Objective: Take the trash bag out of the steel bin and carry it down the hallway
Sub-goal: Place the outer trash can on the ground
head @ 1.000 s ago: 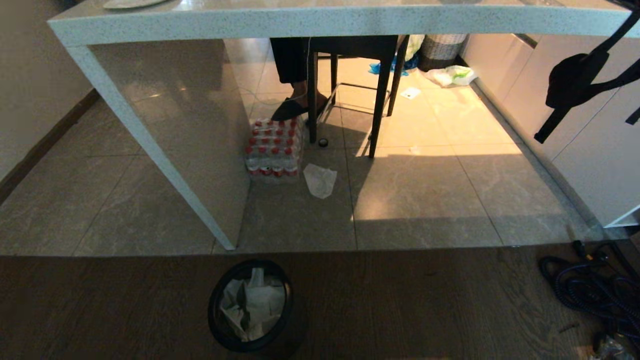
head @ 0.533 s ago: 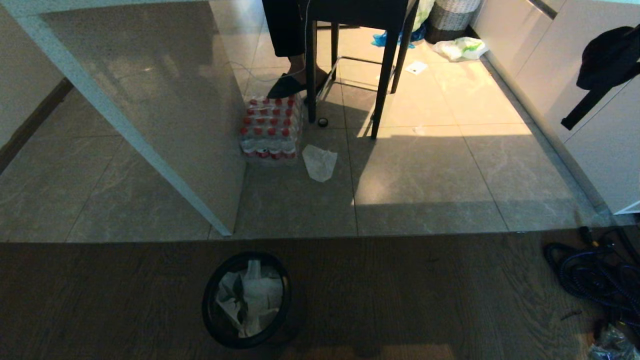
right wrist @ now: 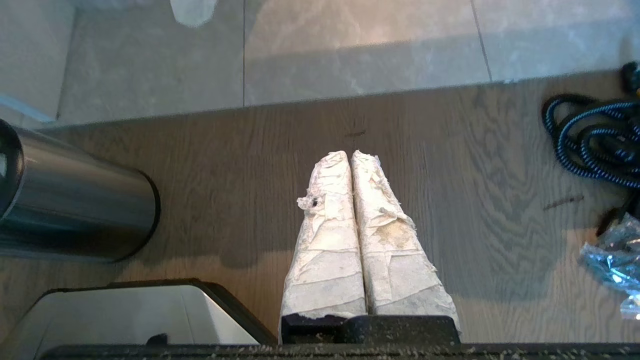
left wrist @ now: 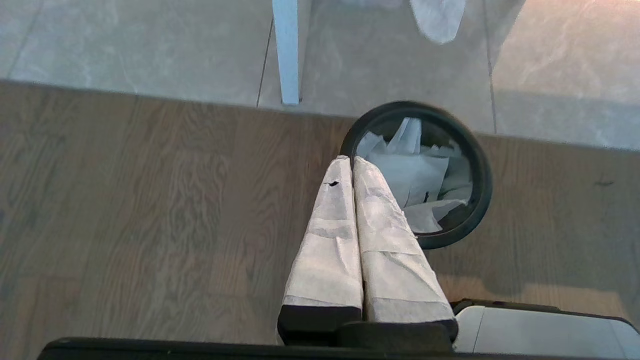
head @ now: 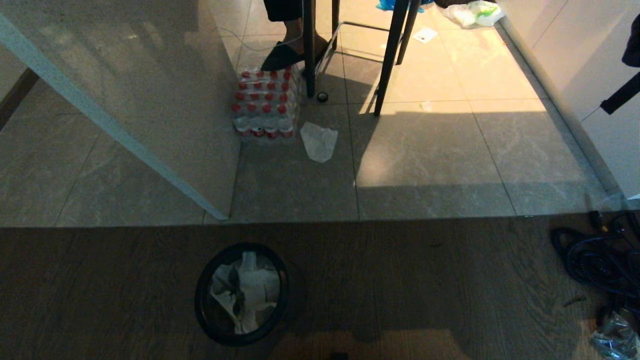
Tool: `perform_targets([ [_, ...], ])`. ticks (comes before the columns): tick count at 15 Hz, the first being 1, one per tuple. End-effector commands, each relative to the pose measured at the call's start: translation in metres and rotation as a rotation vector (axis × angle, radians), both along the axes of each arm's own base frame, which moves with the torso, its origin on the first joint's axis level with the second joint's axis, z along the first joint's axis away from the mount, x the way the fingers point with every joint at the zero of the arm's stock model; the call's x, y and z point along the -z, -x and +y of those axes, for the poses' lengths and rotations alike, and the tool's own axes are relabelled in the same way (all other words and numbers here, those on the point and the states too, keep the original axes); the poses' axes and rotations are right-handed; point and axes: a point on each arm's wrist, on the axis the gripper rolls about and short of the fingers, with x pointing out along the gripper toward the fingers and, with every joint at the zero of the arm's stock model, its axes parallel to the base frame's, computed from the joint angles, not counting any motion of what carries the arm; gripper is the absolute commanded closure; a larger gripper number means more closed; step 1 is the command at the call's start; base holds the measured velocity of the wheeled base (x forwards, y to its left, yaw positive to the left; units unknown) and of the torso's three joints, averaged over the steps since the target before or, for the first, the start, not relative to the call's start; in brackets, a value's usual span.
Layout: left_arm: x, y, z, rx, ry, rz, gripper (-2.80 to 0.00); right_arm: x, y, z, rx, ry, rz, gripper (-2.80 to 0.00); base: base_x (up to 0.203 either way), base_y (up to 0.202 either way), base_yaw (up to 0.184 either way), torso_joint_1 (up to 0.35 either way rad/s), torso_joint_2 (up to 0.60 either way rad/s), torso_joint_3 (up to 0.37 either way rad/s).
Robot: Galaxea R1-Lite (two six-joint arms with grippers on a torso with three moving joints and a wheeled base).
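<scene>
While both fingers (left wrist: 353, 161) press together, steel bin (left wrist: 416, 172) sits just beside.

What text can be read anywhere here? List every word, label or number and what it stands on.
None can be read.
Pack of bottles: red caps and label bands, print too small.
Trash bag by the cabinets: green print, blurred.
Paper slip on the tiles: too small.
Crumpled white paper in the steel bin: only a small dark mark, no letters.
</scene>
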Motion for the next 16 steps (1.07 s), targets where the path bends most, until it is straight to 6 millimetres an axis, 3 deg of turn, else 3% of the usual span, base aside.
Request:
perform_targets([
  [1, 0.000, 0.000, 0.000, -0.002, 0.000, 0.002, 0.00, 0.000, 0.000, 0.000, 0.000, 0.000, -0.001, 0.00, 0.000, 0.000, 0.000, 0.002, 0.01, -0.194],
  [8, 0.001, 0.000, 0.000, -0.005, -0.012, 0.009, 0.00, 0.000, 0.000, 0.000, 0.000, 0.000, -0.001, 0.00, 0.000, 0.000, 0.000, 0.002, 0.00, -0.192],
  [14, 0.000, 0.000, 0.000, 0.013, -0.114, 0.010, 0.00, 0.000, 0.000, 0.000, 0.000, 0.000, -0.001, 0.00, 0.000, 0.000, 0.000, 0.002, 0.00, -0.030],
  [16, -0.026, 0.009, -0.003, 0.111, -0.144, -0.050, 0.00, 0.000, 0.000, 0.000, 0.000, 0.000, -0.001, 0.00, 0.000, 0.000, 0.000, 0.000, 0.00, 0.000],
])
